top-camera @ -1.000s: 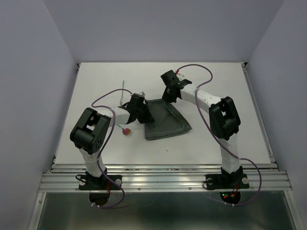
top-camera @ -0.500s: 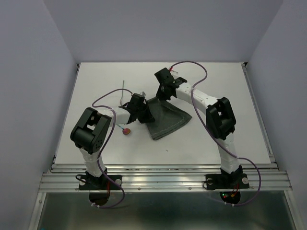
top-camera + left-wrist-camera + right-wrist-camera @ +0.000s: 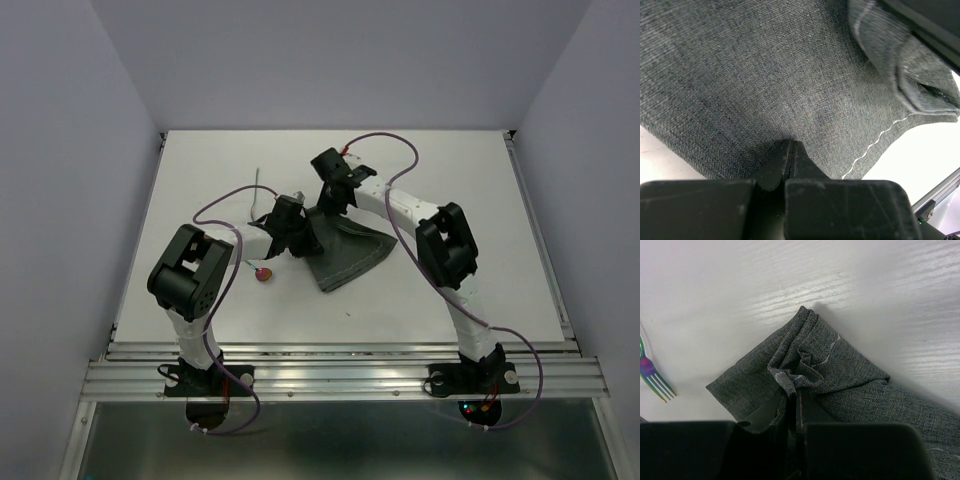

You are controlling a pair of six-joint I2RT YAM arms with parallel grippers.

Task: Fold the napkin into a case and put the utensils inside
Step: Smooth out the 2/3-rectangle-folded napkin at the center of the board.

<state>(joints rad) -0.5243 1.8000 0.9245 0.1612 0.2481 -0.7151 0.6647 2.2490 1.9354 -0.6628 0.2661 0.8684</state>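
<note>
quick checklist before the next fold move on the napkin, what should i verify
1. Left hand pinched shut on the napkin: ok.
2. Right hand pinched shut on a bunched napkin corner: ok.
3. Napkin lying flat as a neat case: not ok, it is rumpled and uneven.
4. Spoon off the cloth: ok, it lies on the table beside it.
5. Fork off the cloth: ok.
6. How many layers each hand holds: cannot tell.

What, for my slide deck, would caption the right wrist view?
Right gripper shut on a bunched corner of the grey napkin, a rainbow-tined fork lying on the white table nearby.
</note>
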